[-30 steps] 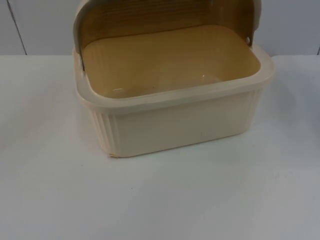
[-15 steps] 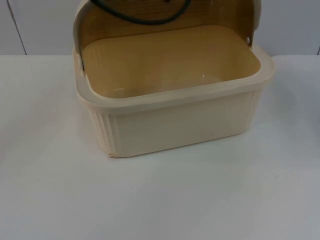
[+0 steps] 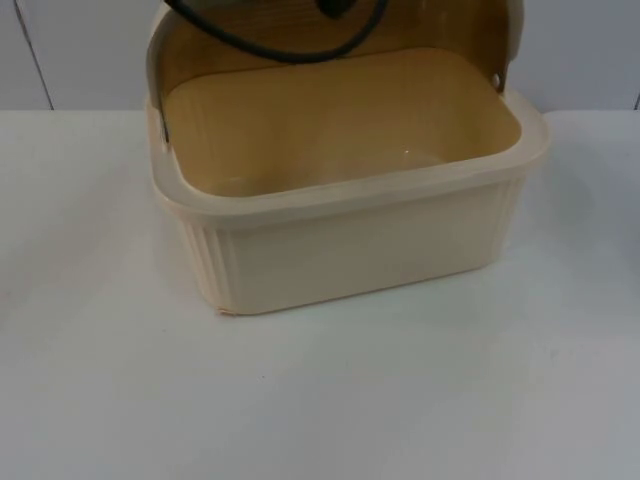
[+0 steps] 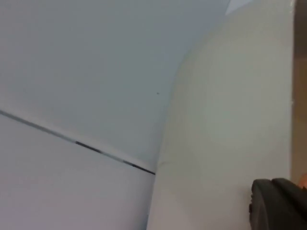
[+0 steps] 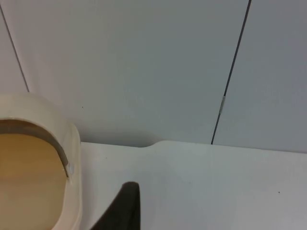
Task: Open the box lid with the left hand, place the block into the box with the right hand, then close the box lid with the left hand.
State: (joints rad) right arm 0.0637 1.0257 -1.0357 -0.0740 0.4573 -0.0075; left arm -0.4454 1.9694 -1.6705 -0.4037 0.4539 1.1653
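the box (image 3: 340,190) sits mid-table with its lid (image 3: 330,35) swung up and back; inside looks bare, no block in it, so the opening step reads as done. since a second ago, part of my arm has dropped in above the lid's top edge. left gripper (image 4: 283,211) is close against the lid's pale outer face; right gripper (image 5: 127,211) hangs over the table (image 5: 216,182) just beside the box's right end. the left claw is together; i cannot tell if the right one is apart or together. partition wall (image 5: 144,62) stands close behind the lid.
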